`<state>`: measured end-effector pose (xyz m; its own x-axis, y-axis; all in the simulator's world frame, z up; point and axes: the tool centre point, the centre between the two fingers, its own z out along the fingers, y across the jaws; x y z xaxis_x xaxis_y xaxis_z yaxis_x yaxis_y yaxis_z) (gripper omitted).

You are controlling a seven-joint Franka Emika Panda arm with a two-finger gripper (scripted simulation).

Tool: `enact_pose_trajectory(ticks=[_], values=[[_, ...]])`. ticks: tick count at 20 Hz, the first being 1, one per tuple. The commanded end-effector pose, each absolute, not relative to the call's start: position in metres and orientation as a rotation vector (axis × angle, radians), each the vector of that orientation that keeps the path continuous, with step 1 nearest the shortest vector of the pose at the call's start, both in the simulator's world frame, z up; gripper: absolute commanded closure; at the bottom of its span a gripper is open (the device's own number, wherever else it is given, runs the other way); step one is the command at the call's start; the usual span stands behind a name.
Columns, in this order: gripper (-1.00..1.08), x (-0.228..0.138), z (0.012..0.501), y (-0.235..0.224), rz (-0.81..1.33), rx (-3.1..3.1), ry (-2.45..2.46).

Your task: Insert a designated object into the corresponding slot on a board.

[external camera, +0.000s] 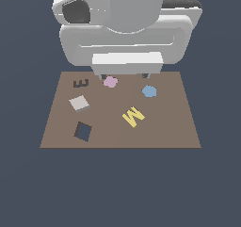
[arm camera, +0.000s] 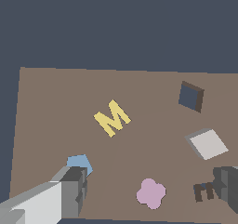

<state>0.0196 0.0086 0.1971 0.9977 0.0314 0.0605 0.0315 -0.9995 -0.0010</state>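
So the gripper is hanging over the far edge of the board, fingers spread wide apart with nothing between them. In the wrist view you can see one finger down by the blue pentagon and the other one right over by the E cut-out, partly covering it. The pink blob sits on the board in the gap between the two, but the gripper isn't touching it as far as I can tell.

In the exterior view the arm's big white body blocks most of the back, and only the fingertips poke out under it, just above the pink blob and the pentagon.

The tile is lying flat on the board over on the exterior view's left, a bit rotated, sitting between the E cut-out behind it and the slot in front of it. It's near the slot but clearly apart from it, not in it. The slot is empty, turned like a diamond, dark inside.

The yellow M lies roughly mid-board, well apart from the tile.
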Motion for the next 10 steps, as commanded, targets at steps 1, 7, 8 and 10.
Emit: enact_pose_trajectory(ticks=[1,7,8,10], values=[[-0.92,0.0196,0.1971,0.0086,-0.095,-3.138,-0.049],[-0.92,0.0179,0.1929,0.0048,-0.092,-3.137,-0.076],[-0.92,0.0173,0.1914,0.0034,-0.092,-3.137,-0.086],[-0.92,0.0159,0.1878,0.0,-0.089,-3.136,-0.109]])
